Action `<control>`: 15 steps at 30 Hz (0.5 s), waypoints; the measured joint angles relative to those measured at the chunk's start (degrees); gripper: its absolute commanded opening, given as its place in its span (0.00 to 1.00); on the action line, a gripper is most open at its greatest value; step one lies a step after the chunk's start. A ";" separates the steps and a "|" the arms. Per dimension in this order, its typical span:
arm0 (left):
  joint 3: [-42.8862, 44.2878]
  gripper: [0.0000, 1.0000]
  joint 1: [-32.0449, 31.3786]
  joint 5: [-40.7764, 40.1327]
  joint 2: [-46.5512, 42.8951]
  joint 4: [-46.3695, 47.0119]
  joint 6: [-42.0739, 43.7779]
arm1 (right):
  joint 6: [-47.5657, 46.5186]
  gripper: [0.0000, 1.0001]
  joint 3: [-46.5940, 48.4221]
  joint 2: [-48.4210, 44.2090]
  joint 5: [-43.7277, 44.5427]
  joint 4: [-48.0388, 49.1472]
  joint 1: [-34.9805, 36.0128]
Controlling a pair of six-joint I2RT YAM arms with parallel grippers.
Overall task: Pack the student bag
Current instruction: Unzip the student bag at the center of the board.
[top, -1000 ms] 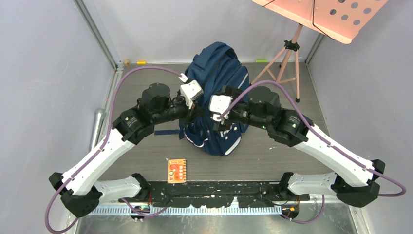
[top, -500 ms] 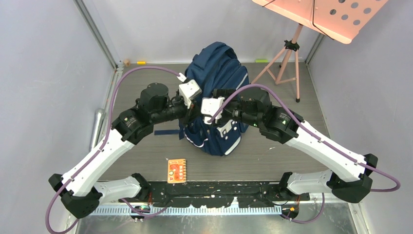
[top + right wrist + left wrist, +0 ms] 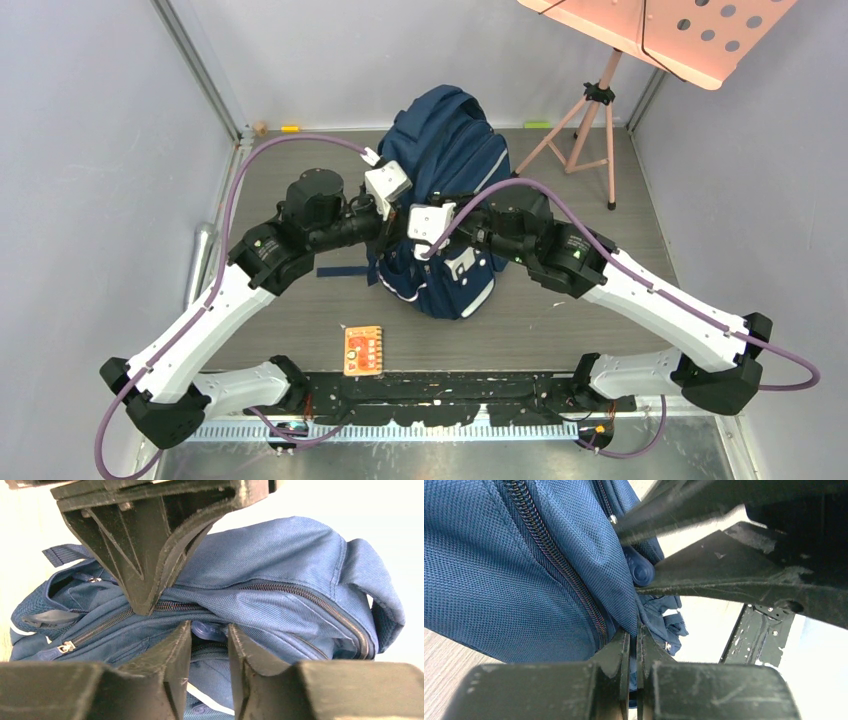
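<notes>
Packing looks barely begun, to my eye. On the left, the left tool (image 3: 633, 645) is clamped tight on a fold of navy cloth just beside the zip (image 3: 554, 560), pinching the fabric and bracing it. Below it, near the front edge of the surface (image 3: 560, 310), an orange card (image 3: 362, 351) lies flat and well apart from everything; whether it is meant to go in, I cannot say.

In the middle, towards the far wall, the bag (image 3: 450, 130) stands upright, with both arms meeting at its near face. The stretch of zip I can see runs closed, and I see nothing inside.

The right tool (image 3: 207, 640) has its jaws part-way apart on either side of the blue zip pull (image 3: 210, 629). The pull sits in the gap; I cannot tell whether the jaws press on it.

So the step in hand seems to be opening a compartment. Unzipping, loading and closing all appear left to do.

On the far right, a pink stand (image 3: 590, 130) is clear of the arms.
</notes>
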 measured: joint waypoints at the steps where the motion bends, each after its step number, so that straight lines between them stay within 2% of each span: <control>1: -0.04 0.00 0.02 0.07 0.00 0.09 0.00 | -0.22 0.31 -0.04 0.00 0.17 0.15 0.13; 6: -0.15 0.00 0.20 0.15 0.00 0.26 -0.02 | -0.98 0.21 -0.55 0.00 1.86 1.53 1.11; 11: -0.20 0.00 0.28 0.17 0.00 0.31 -0.09 | -1.46 0.03 -0.81 0.00 4.39 3.08 1.95; 15: -0.24 0.00 0.55 0.17 -0.02 0.37 -0.39 | 0.09 0.01 -0.81 0.15 6.36 3.80 2.25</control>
